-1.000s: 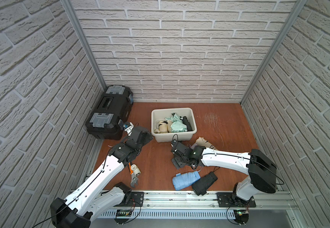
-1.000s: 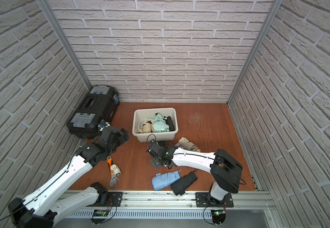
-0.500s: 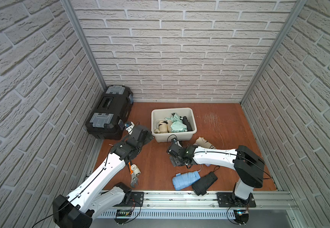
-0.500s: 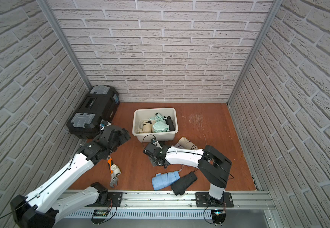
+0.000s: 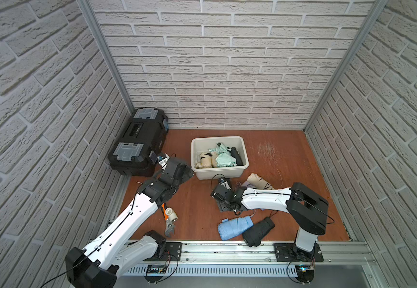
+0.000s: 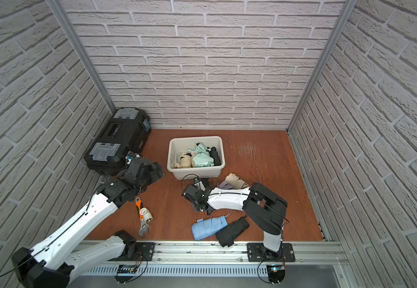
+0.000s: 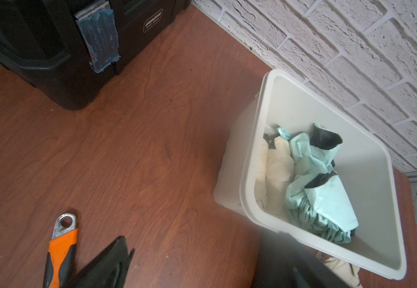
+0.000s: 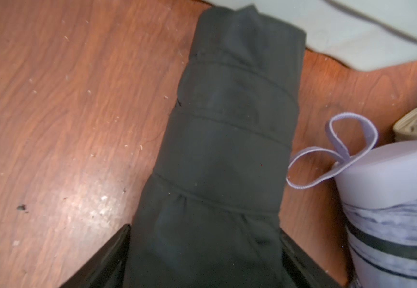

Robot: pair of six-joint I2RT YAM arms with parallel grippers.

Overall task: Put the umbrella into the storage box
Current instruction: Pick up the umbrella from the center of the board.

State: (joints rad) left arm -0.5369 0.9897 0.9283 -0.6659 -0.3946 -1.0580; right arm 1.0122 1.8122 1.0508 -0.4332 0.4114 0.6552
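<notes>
The right gripper (image 8: 203, 232) is down over the dark umbrella (image 8: 227, 149), one finger (image 8: 112, 256) on each side of the folded fabric and right against it. Whether they actually press it I cannot tell. The dark umbrella lies flat on the floor (image 5: 197, 207), outside the box (image 5: 218, 172), with its far end just beside the box's near wall. Close beside it in the right wrist view is a lilac umbrella (image 8: 389, 187), its strap loop lying on the wood near the dark fabric. A beige umbrella (image 5: 257, 180) lies on the floor beyond the right arm, also near the box.

The left gripper (image 7: 200, 249) hangs above bare floor between the toolbox (image 5: 140, 142) and the box, its jaws wide apart with nothing between them.

Inside the box are beige, mint-green and black folded umbrellas, heaped toward its near end. The toolbox stands shut in the far left corner, against the wall. By the left arm an orange-handled wrench (image 5: 168, 224) lies on the floor, with a white pipe fitting (image 5: 171, 214) touching it. Near the front rail a blue umbrella (image 5: 235, 224) and a black umbrella (image 5: 258, 230) lie side by side, touching.
</notes>
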